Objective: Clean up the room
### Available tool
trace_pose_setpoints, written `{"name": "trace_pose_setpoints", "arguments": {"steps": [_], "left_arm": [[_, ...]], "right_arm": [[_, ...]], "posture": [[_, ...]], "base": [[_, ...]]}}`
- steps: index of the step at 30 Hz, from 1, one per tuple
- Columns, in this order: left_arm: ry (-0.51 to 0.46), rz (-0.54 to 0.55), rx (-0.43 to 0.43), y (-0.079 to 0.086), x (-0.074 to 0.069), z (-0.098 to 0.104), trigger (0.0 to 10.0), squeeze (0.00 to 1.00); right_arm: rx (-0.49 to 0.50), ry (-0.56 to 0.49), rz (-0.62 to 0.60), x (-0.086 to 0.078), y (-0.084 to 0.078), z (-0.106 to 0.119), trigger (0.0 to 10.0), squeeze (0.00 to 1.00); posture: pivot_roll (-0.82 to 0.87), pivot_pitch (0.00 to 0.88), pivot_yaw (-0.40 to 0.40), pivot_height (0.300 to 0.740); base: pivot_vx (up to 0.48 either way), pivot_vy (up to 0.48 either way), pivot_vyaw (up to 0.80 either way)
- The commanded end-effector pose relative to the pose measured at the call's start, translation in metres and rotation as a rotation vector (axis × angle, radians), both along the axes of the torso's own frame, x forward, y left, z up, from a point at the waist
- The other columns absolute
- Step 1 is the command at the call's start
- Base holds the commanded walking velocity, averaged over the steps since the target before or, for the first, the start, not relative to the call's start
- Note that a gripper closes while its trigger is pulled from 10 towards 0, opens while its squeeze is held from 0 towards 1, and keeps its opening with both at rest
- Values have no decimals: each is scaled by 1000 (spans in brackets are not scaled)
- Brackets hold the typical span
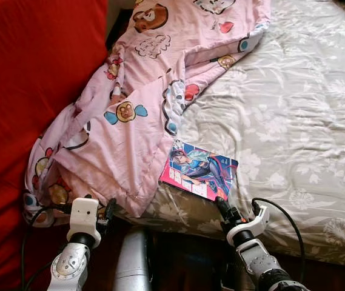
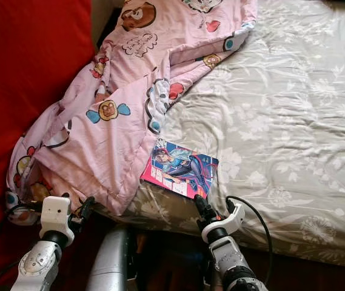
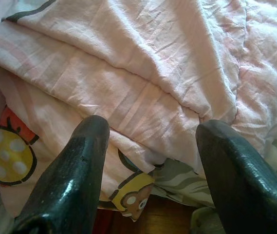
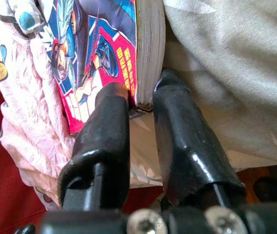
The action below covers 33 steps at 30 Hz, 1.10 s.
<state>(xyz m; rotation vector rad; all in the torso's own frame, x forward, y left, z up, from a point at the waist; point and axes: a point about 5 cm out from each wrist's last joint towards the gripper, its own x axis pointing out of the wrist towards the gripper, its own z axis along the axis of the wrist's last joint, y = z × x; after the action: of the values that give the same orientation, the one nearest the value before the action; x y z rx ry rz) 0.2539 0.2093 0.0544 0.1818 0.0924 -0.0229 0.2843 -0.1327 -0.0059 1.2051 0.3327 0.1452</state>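
Pinching comic book (image 4: 99,53) corner | right hand (image 4: 140,100) | bed edge (image 1: 281,239)

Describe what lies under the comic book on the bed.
The comic book rests on the grey floral sheet, one corner overlapping the pink blanket. Anything beneath its cover is hidden.

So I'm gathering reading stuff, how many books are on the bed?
1: a comic book near the bed's front edge, right hand closing on its corner. Others may hide under the blanket.
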Motion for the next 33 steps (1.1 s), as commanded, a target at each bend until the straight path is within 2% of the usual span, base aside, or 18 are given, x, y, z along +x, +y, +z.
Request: {"name": "trace_pose_setpoints", "arguments": {"steps": [1, 9, 12, 13, 14, 15, 18, 19, 20, 21, 23, 25, 27, 30, 33], "left_arm": [[41, 12, 15, 6, -7, -9, 10000, 0], [43, 13, 20, 6, -6, -10, 10000, 0], [44, 25, 16, 5, -5, -12, 10000, 0], [45, 28, 14, 5, -5, -12, 10000, 0], [45, 28, 14, 5, -5, -12, 10000, 0], [45, 33, 6, 3, -4, -14, 10000, 0], [48, 39, -9, -2, -2, -17, 10000, 0], [49, 41, -13, -3, -2, -18, 10000, 0], [49, 41, -13, -3, -2, -18, 10000, 0], [50, 43, -17, -5, -2, -19, 10000, 0], [49, 51, -28, -7, -1, -20, 10000, 0], [45, 58, -38, -9, 0, -21, 10000, 0], [38, 76, -59, -11, 2, -22, 10000, 0], [38, 97, -86, -12, 2, -24, 10000, 0], [45, 118, -111, -12, 0, -28, 10000, 0]], "right_arm": [[14, 50, 16, -11, 6, -10, 0, 0], [-5, 21, 12, -7, 5, -6, 0, 0], [-50, -59, -28, 5, -4, 6, 0, 0], [-90, -84, -34, 9, -7, 10, 0, 0], [-90, -84, -34, 9, -7, 10, 0, 0], [-189, -142, -50, 17, -13, 20, 0, 0], [-295, -278, -127, 32, -25, 47, 0, 0], [-316, -307, -140, 34, -26, 54, 3137, 0], [-316, -307, -140, 34, -26, 54, 3137, 0], [-345, -334, -148, 35, -28, 60, 10000, 0], [-445, -422, -169, 37, -29, 80, 10000, 0], [-489, -475, -189, 37, -28, 96, 10000, 0], [-610, -548, -200, 33, -28, 116, 10000, 0], [-778, -555, -193, 28, -29, 123, 10000, 0], [-857, -566, -188, 21, -31, 124, 10000, 0]], "posture": [[135, 282, 112, 611], [127, 275, 107, 611], [105, 265, 94, 611], [94, 259, 86, 611], [94, 259, 86, 611], [81, 256, 80, 611], [47, 245, 62, 611], [38, 241, 54, 611], [38, 241, 54, 611], [36, 239, 51, 611], [19, 231, 35, 611], [8, 225, 23, 611], [-3, 215, 6, 611], [-17, 209, -7, 616], [-25, 203, -26, 631]], "base": [[0, 0, 0], [0, 0, 0], [0, 0, 0], [0, 0, 0], [0, 0, 0], [0, 0, 0], [0, 0, 0], [0, 0, 0], [0, 0, 0], [0, 0, 0], [0, 0, 0], [0, 0, 0], [0, 0, 0], [0, 0, 0], [0, 0, 0]]}}
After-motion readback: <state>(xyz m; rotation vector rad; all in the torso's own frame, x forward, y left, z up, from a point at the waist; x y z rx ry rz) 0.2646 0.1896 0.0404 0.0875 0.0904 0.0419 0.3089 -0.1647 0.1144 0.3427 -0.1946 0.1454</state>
